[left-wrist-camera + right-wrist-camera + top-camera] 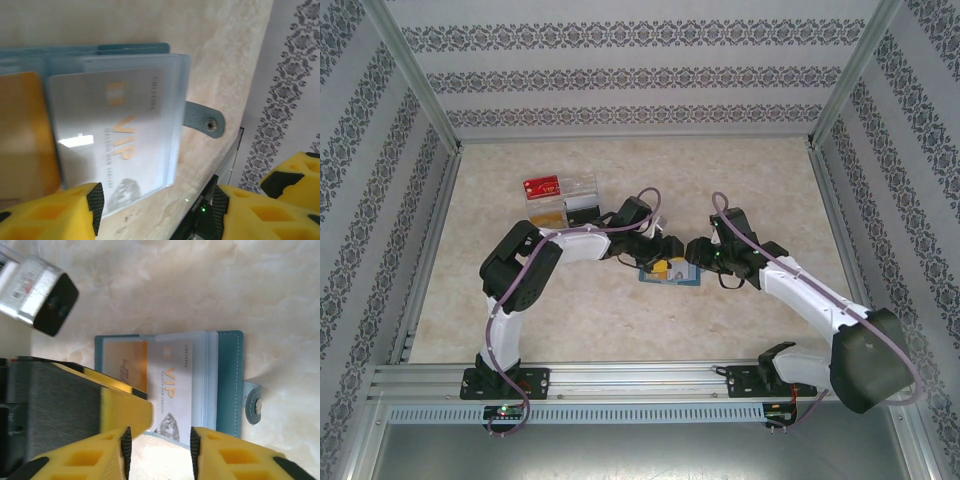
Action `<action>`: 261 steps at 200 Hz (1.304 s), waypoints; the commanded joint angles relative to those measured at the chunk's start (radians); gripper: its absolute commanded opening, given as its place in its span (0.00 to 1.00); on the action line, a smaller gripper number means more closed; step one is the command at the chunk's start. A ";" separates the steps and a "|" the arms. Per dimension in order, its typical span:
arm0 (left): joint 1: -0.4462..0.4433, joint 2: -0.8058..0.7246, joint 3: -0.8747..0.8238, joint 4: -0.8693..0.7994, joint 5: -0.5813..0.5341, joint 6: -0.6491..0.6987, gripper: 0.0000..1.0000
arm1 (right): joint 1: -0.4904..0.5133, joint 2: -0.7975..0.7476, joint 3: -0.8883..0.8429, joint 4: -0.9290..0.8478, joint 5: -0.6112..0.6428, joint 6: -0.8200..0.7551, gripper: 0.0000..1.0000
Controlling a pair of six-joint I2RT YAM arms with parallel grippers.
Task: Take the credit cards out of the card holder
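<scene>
Currently: holder (227, 380) lies open and flat on the table (280, 300), between the two hands. Tray (582, 185) sits apart, far-left of it. Two cards visible inside: orange card (125, 360) in one panel, VIP card (172, 390) in a clear sleeve beside it. Snap tab (252, 402) sticks out on the side away from the orange card.

Right hand (159, 452): jaws partly apart, bare table showing in the gap, nothing gripped. The VIP card's long axis points straight at that gap, with its short near edge well below the fingertips. The edge is not yet between the pads.

Left hand (155, 212): jaws wide, nothing between them. One of its fingers (125, 407) overlies the panel by the orange card; touching or hovering, can't tell.

Judgement: the right hand is nearer and better lined up for the VIP card. The pull would run along the card's long axis, toward that hand, if the sleeve opens that way (mouth not visible). Left hand looks placed to pin the holder. Risk: the sleeve gets pinched with the card and the whole holder drags.
</scene>
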 commanded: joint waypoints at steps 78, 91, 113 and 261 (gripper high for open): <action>0.023 -0.047 -0.006 -0.120 -0.093 0.045 0.43 | 0.021 0.205 0.045 -0.002 0.020 -0.023 0.24; 0.023 -0.039 0.004 -0.126 -0.093 0.045 0.42 | 0.020 0.222 0.050 0.001 0.020 -0.026 0.23; 0.022 -0.018 0.021 -0.135 -0.085 0.045 0.40 | 0.022 0.254 0.058 0.001 0.030 -0.030 0.21; 0.015 0.041 0.062 -0.172 -0.074 0.058 0.31 | 0.033 0.368 0.041 0.016 0.066 -0.033 0.19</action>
